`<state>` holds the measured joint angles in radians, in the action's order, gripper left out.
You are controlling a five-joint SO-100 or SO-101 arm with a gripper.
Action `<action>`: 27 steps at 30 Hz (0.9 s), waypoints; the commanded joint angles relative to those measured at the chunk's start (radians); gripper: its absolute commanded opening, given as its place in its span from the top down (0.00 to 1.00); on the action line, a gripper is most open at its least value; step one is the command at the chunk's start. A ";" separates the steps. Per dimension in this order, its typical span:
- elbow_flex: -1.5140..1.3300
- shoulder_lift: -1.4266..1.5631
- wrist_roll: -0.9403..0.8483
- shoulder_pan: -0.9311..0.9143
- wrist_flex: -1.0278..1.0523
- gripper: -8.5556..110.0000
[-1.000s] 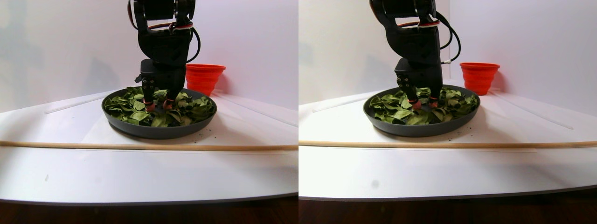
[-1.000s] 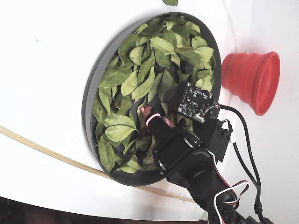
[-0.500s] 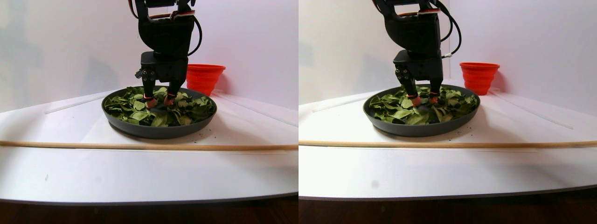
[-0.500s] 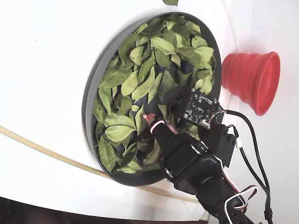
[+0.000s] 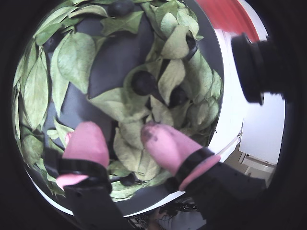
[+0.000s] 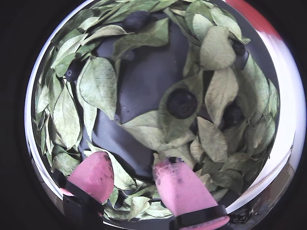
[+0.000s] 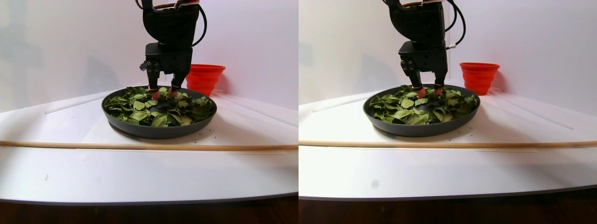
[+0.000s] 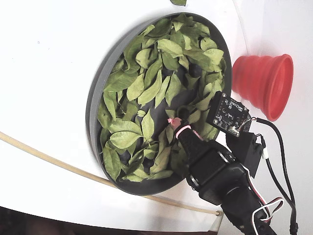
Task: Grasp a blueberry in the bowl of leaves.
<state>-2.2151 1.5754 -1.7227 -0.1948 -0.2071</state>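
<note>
Right now we see our gripper (image 6: 132, 179) poised low over the bowl (image 8: 96, 93), its pink fingertips (image 5: 86, 143) spread apart with nothing between them but leaves (image 6: 100, 86). One blueberry (image 6: 181, 103) rests on a leaf ahead of the fingertips in a wrist view, slightly toward the right finger and clear of both pads. Several more dark berries lie farther out among the leaves, one (image 6: 232, 115) near the right rim and another (image 6: 136, 20) at the far edge. In the fixed view a red cup (image 8: 264, 83) stands just beside the bowl. We can read no writing or labels anywhere.
</note>
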 commanded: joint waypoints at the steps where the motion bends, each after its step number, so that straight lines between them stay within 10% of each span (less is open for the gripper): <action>1: 0.044 0.072 0.002 -0.023 -0.009 0.79; 27: 0.175 -0.133 0.032 -0.064 -0.132 0.78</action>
<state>-2.0939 1.4251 -1.6950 -0.2347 -0.3160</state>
